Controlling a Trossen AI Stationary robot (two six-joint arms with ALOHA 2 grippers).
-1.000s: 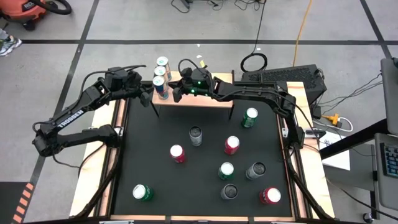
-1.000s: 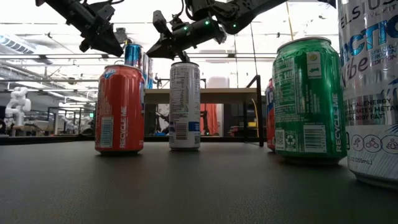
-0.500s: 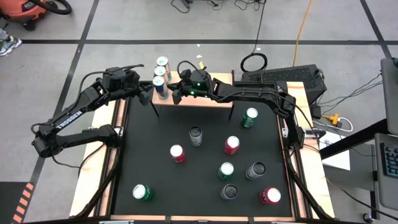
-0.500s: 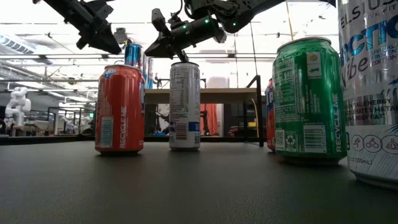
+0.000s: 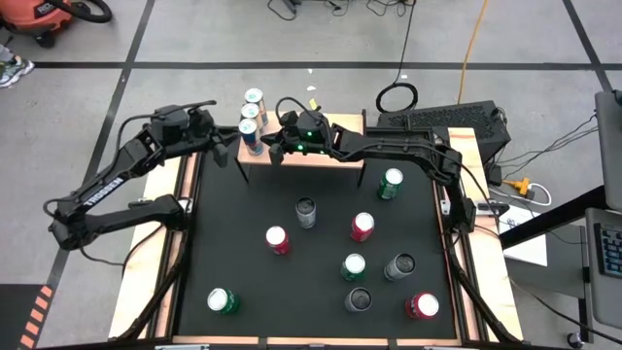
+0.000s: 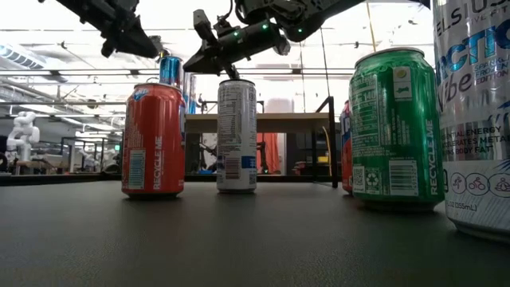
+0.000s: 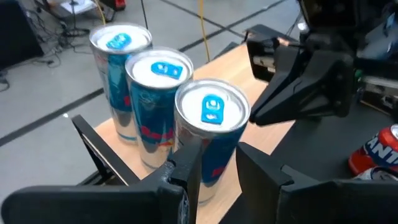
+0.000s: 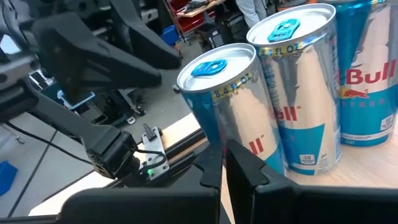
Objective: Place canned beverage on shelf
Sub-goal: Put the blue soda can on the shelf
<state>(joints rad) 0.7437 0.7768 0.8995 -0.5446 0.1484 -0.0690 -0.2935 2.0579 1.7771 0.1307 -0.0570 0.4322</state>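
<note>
Near the lower frame edge of the high view, loose cans stand on the black tabletop [image 5: 243, 272]: a green can [image 5: 223, 300], a red can [image 5: 277, 239] and a silver can [image 5: 306, 212]. Farther up, the shelf [image 5: 321, 154] spans the table's upper edge. Three blue cans [image 5: 252, 124] stand in a row at its left end. The left gripper [image 5: 222, 139] sits just left of them, fingers slightly parted, gripping nothing. The right gripper [image 5: 269, 148], fingers closed and empty, sits just right of the nearest can.

Low view — silver can [image 6: 478, 119] cut off at right edge.
</note>
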